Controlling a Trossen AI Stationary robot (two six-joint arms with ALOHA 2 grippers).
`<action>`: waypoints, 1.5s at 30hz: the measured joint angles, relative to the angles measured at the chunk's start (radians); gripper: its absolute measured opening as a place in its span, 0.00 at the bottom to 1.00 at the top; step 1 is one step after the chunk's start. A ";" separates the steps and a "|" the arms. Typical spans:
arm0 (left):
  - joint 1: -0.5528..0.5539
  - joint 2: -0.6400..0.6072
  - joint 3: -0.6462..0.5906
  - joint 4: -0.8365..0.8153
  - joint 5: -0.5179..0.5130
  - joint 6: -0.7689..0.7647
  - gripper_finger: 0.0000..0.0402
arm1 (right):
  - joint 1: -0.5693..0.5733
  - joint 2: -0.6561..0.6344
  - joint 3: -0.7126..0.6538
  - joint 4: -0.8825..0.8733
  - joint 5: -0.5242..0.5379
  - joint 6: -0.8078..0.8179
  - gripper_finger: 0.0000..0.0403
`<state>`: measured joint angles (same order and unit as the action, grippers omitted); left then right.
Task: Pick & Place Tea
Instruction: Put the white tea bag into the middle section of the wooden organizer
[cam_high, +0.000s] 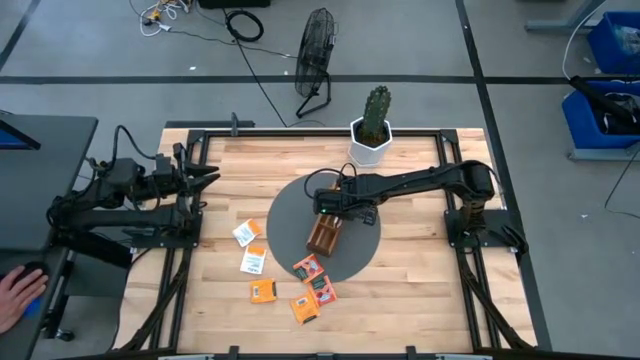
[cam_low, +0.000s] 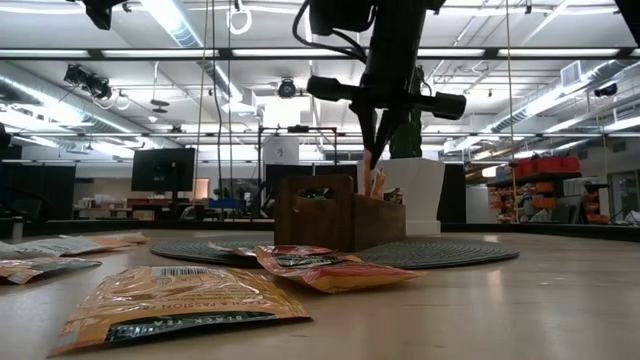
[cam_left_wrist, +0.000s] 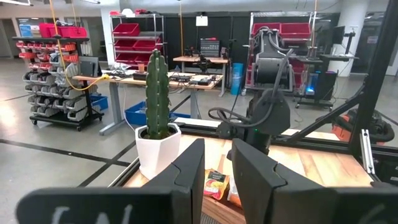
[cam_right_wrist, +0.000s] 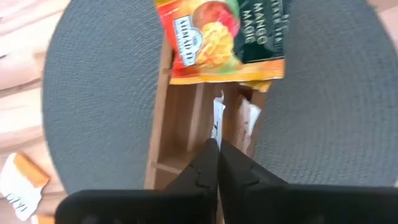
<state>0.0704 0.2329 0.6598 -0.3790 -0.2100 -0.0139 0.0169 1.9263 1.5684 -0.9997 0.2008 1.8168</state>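
Observation:
Several orange and white tea sachets (cam_high: 254, 262) lie flat on the wooden table, toward its near left part. One orange mango sachet (cam_right_wrist: 221, 37) lies over the far end of the brown wooden tray (cam_high: 323, 235). The tray stands on a round grey mat (cam_high: 290, 215). Two sachets stand on edge in the tray's compartments (cam_right_wrist: 249, 118). My right gripper (cam_right_wrist: 217, 148) hangs over the tray, pointing down, with its fingers shut on the top of a standing sachet. My left gripper (cam_high: 205, 180) waits open at the table's left edge, touching nothing. My right gripper pinches the upper edge of a tea sachet (cam_right_wrist: 217, 124) between its two fingertips (cam_low: 370, 155). The fingers come from above and point down. The sachet stands upright, edge-on, its lower part down in a tray compartment. How far back it reaches between the fingers is hidden.
A cactus in a white pot (cam_high: 372, 130) stands at the table's far edge, just behind the mat. A person's hand (cam_high: 15, 295) shows beyond the table's left side. Bare wood lies right of the mat and along the near edge.

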 joint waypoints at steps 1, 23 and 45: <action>0.000 0.000 0.000 0.000 0.000 0.000 0.21 | -0.001 0.000 0.000 -0.012 0.000 0.001 0.02; 0.000 0.000 0.000 -0.001 0.000 0.023 0.21 | 0.001 -0.033 0.000 -0.017 0.027 -0.131 0.39; -0.002 0.147 -0.004 -0.309 0.146 0.085 0.21 | 0.018 -0.191 0.000 0.148 0.233 -0.753 0.41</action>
<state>0.0681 0.3795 0.6559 -0.6882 -0.0637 0.0712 0.0345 1.7351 1.5684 -0.8513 0.4337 1.0633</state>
